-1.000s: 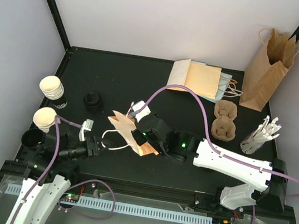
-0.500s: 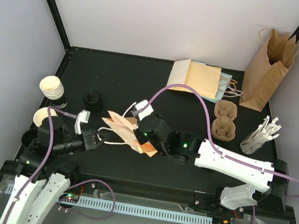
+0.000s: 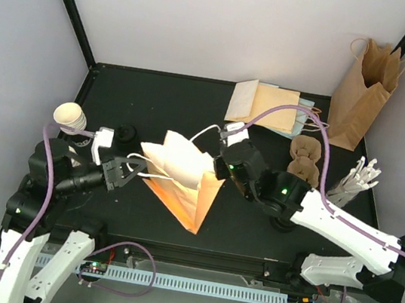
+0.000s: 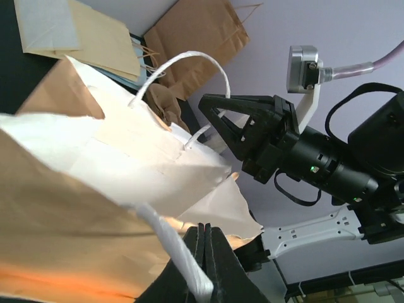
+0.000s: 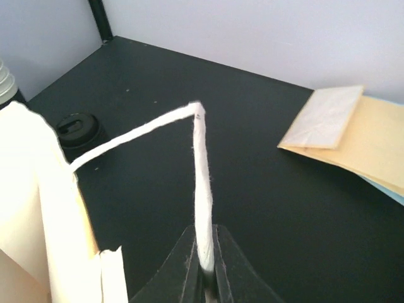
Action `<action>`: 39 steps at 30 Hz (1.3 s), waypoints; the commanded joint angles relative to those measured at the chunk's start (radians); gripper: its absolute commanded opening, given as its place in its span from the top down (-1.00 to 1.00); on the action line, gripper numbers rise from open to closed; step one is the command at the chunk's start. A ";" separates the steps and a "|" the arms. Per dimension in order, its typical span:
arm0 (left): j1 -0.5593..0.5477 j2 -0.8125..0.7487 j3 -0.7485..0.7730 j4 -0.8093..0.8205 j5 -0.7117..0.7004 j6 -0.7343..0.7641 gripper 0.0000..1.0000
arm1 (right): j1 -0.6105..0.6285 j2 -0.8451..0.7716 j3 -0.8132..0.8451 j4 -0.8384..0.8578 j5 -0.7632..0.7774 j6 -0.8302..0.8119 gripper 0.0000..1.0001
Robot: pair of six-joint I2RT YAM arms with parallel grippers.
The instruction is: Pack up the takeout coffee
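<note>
A tan kraft paper bag [image 3: 183, 179] stands spread open mid-table. My left gripper [image 3: 122, 170] is shut on its near white handle [image 4: 180, 259], at the bag's left. My right gripper [image 3: 229, 135] is shut on the other white handle [image 5: 202, 183], at the bag's upper right. The bag's pale inside fills the left wrist view [image 4: 95, 164] and shows at the left of the right wrist view [image 5: 38, 196]. A stack of cream-white cups [image 3: 70, 116] stands at far left, without lids. A black lid [image 3: 123, 133] sits beside it and also shows in the right wrist view [image 5: 77, 128].
Flat paper bags [image 3: 267, 104] lie at the back. A tall kraft bag [image 3: 365, 84] stands in the back right corner. Brown pulp cup carriers [image 3: 304, 163] and a holder of white sticks [image 3: 354, 182] sit at right. Black frame posts edge the table.
The bag went from lying crumpled to standing spread open. My right gripper moved up and right with its handle; my left gripper moved up and left with the other handle.
</note>
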 commanded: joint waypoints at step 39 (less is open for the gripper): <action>-0.368 0.634 0.251 0.012 -0.074 0.138 0.97 | -0.086 -0.292 -0.449 0.011 -0.280 0.116 0.38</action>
